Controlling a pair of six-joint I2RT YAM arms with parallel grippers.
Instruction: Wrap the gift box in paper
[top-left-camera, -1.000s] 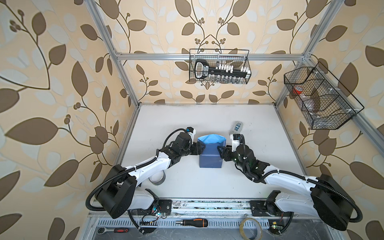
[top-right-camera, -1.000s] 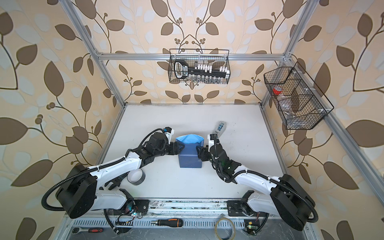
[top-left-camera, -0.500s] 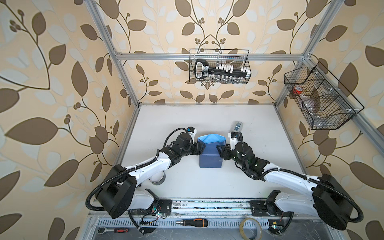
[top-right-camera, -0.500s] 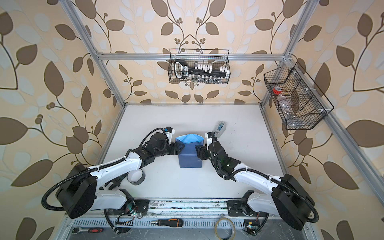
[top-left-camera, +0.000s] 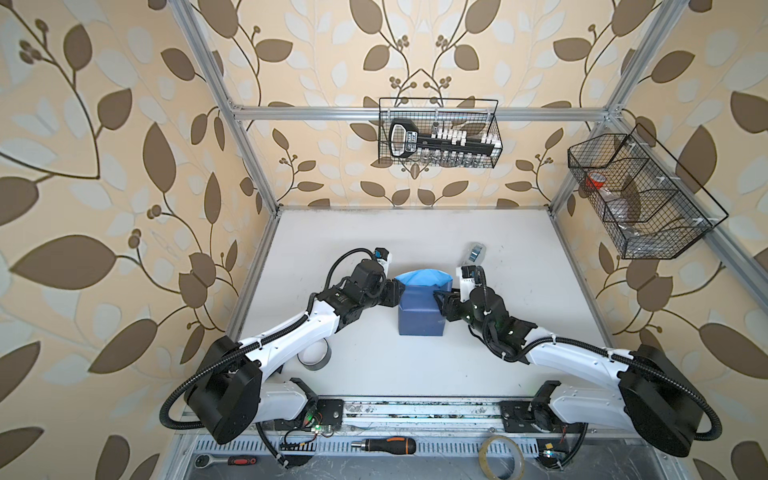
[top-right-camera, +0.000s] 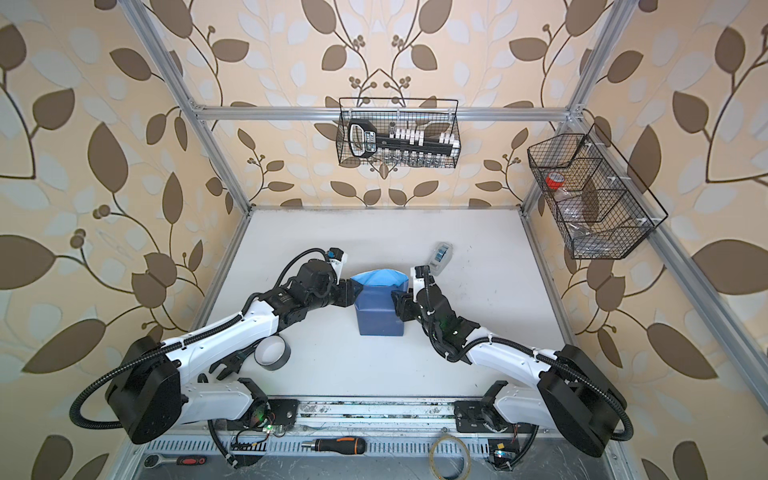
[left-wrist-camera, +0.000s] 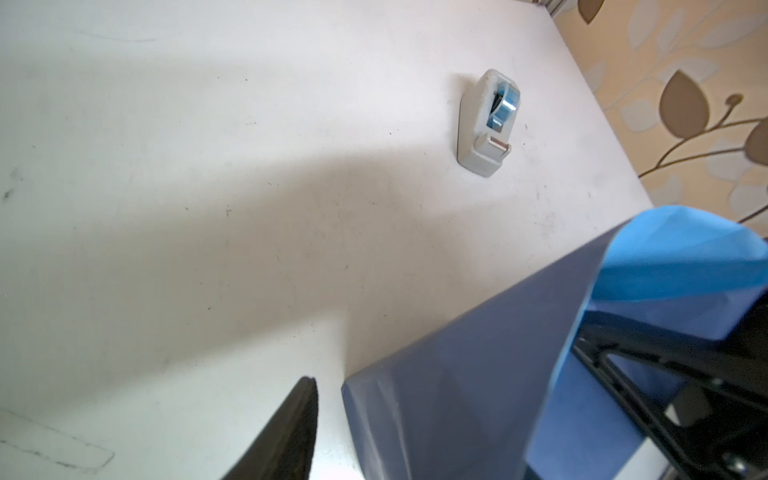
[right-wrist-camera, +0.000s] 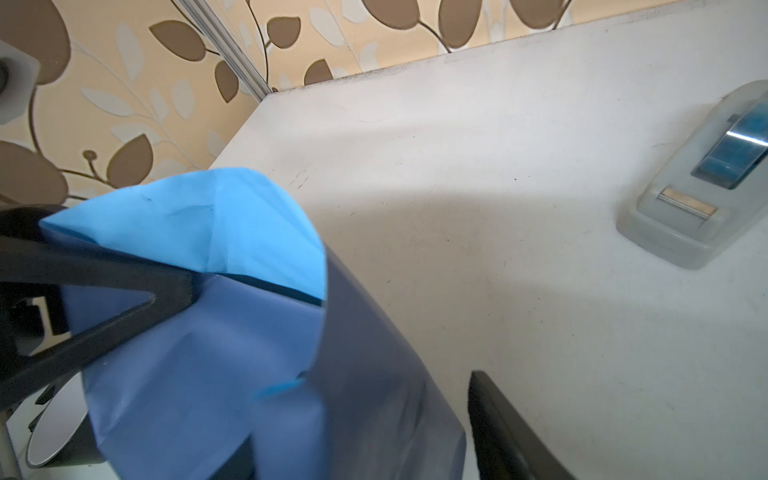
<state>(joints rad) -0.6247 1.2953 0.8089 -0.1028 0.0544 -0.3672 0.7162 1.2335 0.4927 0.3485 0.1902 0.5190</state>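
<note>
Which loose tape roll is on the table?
The grey roll by the left arm; the clear roll lies on the front ledge.

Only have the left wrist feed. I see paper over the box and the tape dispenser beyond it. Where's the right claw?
Observer: In both top views the right claw is at the right side of the paper. It faces the left claw across it.
Operator: Anything loose back by my arm? Can't see behind the wrist.
Observer: Yes. A grey tape roll lies on the table right beside the left arm, nearer the front rail than the wrapped package.
</note>
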